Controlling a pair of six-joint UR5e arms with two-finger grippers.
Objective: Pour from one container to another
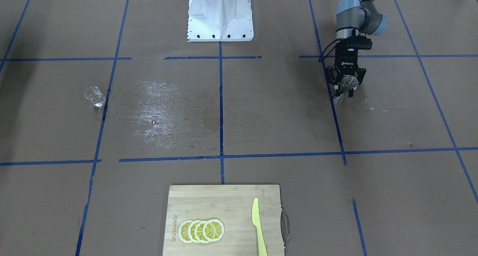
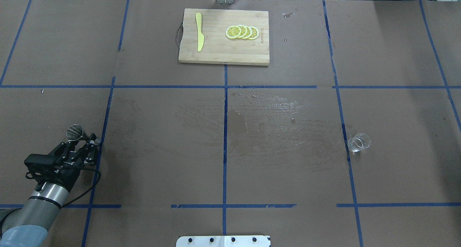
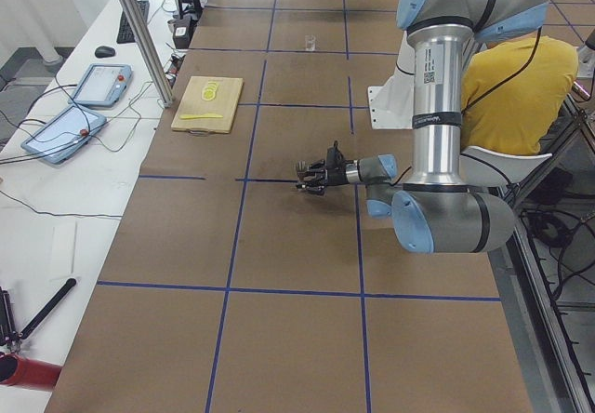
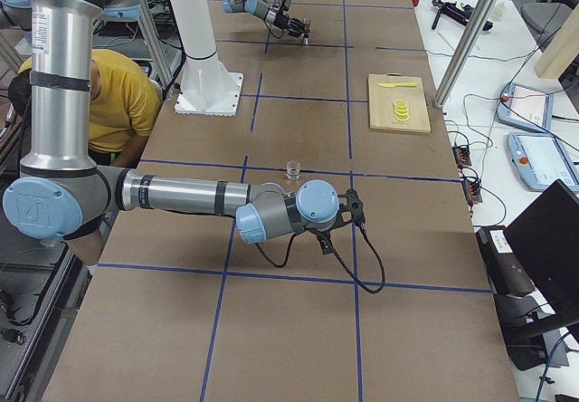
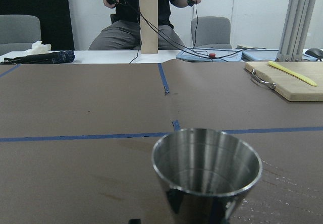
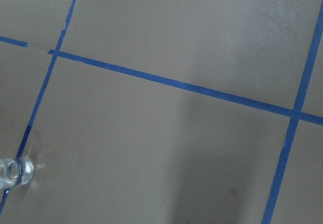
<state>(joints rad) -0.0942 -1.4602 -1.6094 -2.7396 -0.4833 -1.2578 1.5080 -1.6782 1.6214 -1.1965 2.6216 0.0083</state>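
My left gripper (image 2: 82,138) is closing on the steel hourglass jigger (image 2: 75,132) at the table's left side, close over the surface. The front view shows the jigger (image 1: 346,84) between the fingers of that gripper (image 1: 345,90). In the left wrist view its open cup (image 5: 207,173) fills the lower middle and looks empty. The clear glass cup (image 2: 358,142) stands alone far to the right, also seen in the front view (image 1: 94,96) and at the right wrist view's lower left corner (image 6: 12,172). My right gripper (image 4: 320,226) shows only in the exterior right view, short of the glass cup (image 4: 292,170); I cannot tell its state.
A wooden cutting board (image 2: 223,50) at the far edge carries lemon slices (image 2: 242,32) and a yellow knife (image 2: 199,36). A wet patch (image 2: 277,117) spreads over the middle of the table. The robot base (image 1: 220,15) stands at the near centre. An operator sits beyond the far edge.
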